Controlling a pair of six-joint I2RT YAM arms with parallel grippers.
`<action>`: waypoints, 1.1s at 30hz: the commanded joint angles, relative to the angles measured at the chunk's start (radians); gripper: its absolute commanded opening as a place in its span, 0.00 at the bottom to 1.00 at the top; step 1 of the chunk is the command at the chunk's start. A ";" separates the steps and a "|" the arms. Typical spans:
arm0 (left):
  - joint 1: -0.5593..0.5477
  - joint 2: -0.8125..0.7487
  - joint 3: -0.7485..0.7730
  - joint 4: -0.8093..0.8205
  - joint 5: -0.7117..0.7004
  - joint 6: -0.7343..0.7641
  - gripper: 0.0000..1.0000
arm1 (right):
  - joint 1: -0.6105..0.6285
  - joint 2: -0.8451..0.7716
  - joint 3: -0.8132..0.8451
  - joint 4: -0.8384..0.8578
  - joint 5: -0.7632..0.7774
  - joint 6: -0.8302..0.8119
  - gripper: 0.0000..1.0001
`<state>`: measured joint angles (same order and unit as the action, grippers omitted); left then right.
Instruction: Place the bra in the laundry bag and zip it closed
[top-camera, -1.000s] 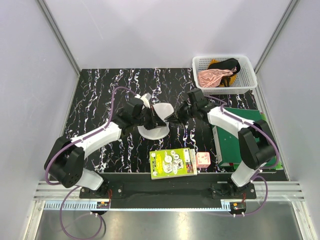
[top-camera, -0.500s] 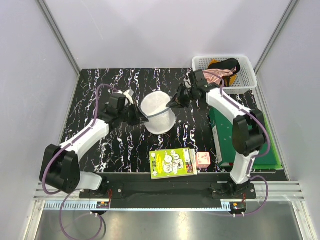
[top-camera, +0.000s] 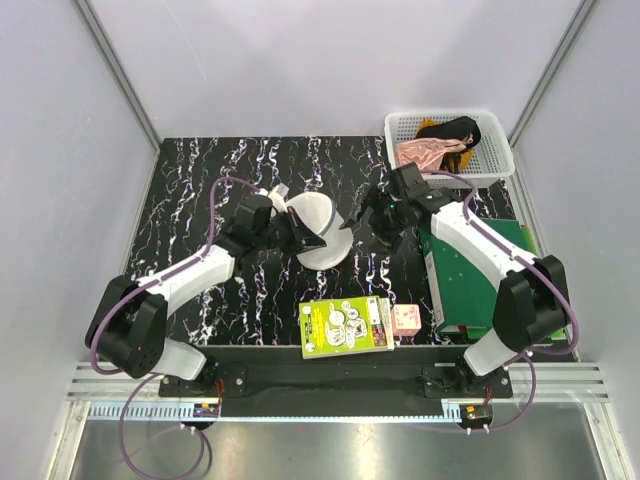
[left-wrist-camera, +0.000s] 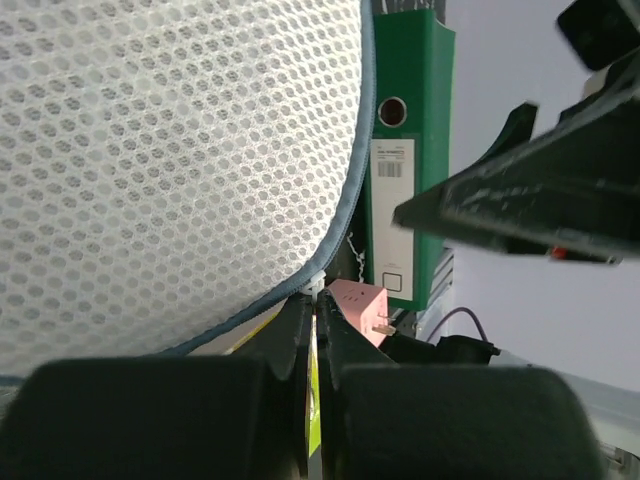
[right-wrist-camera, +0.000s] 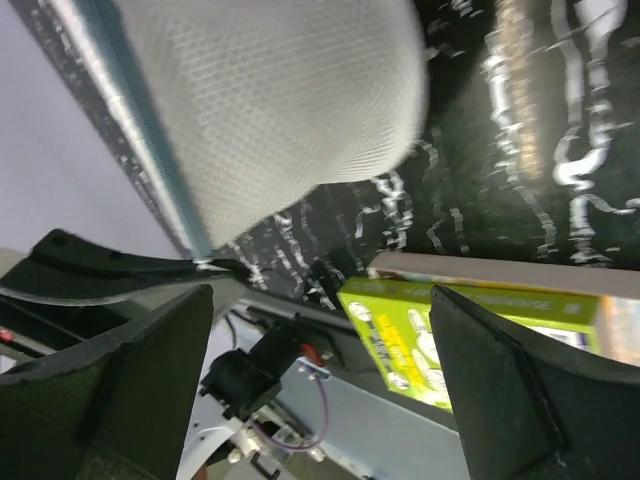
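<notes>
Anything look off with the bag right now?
Yes: the bag sits askew, pinched at its rim by the left tool alone. The right tool is open beside it, holding nothing.

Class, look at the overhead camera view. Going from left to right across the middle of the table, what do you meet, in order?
left gripper → laundry bag → right gripper → green binder

Right gripper (top-camera: 362, 225) now wide, off laundry bag (top-camera: 320, 235).
</notes>
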<state>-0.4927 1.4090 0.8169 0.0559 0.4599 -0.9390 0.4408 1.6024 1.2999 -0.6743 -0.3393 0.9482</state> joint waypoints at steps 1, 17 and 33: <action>-0.035 0.005 -0.002 0.093 0.026 -0.032 0.00 | 0.061 0.003 -0.008 0.249 -0.038 0.130 0.95; 0.067 -0.002 0.059 -0.161 0.048 0.116 0.00 | -0.005 0.123 0.035 0.295 -0.081 -0.020 0.00; 0.046 -0.008 0.097 -0.118 0.077 0.096 0.00 | -0.040 0.286 0.444 -0.220 -0.060 -0.317 0.75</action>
<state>-0.3843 1.4189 0.8639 -0.2008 0.5018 -0.7391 0.3939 1.9324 1.6138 -0.6525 -0.5880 0.7315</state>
